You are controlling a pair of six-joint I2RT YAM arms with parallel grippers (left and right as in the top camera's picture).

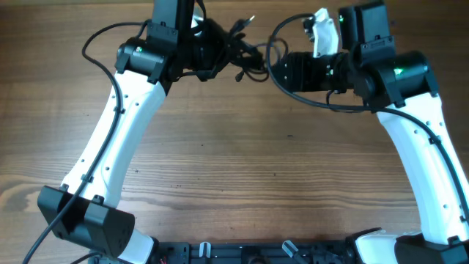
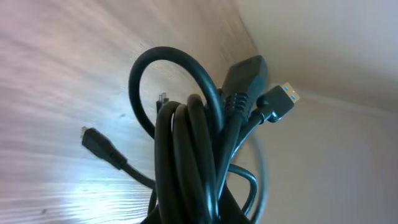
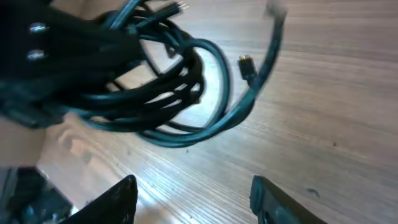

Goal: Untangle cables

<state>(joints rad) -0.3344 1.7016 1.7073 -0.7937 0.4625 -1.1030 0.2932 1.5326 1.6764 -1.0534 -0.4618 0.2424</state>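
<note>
Left end effector (image 1: pixel 207 53), top centre of overhead frame, clamps the bunched cables (image 1: pixel 240 50); right end effector (image 3: pixel 193 186), fingers apart, sits just right of them.

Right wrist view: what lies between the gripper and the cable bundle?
Bare table only, in the right wrist view; the open right gripper is off the cable bundle.

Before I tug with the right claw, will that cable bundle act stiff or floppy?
Probably floppy yet springy: the cable bundle holds rounded loops instead of hanging limp. Likely to drag along as one clump, since the strands cross tightly in the left wrist view. The loose plug ends may swing and snag.
</note>
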